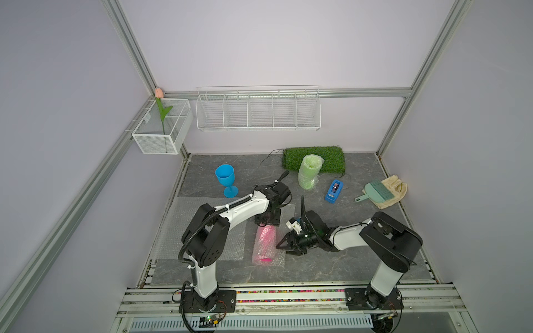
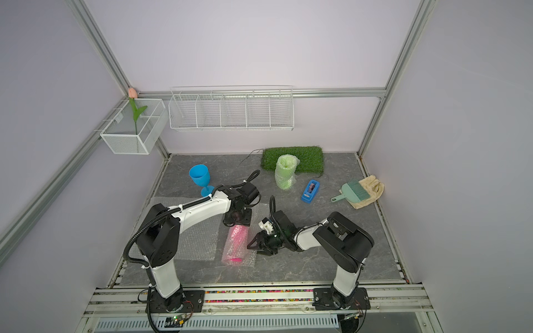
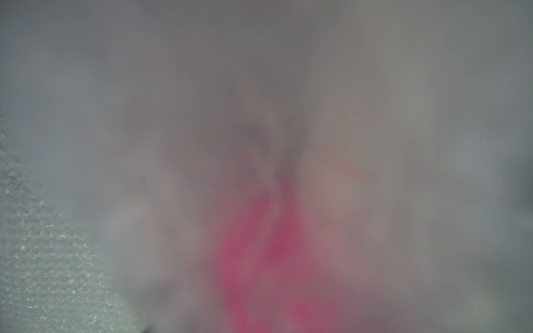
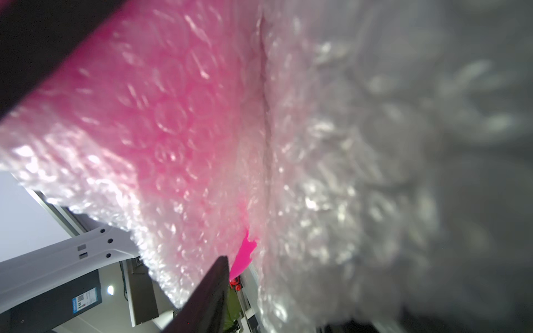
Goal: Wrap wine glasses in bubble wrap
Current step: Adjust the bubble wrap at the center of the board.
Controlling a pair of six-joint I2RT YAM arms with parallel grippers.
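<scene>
Where lilac walls [image 1: 259, 43] meet the grey marbled tabletop [image 1: 360, 259], right claw [image 1: 282, 249] gapes; left claw [image 1: 266, 221] unclear

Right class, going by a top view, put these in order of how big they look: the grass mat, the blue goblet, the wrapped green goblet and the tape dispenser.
1. grass mat
2. wrapped green goblet and blue goblet: too alike to rank
3. tape dispenser
</scene>
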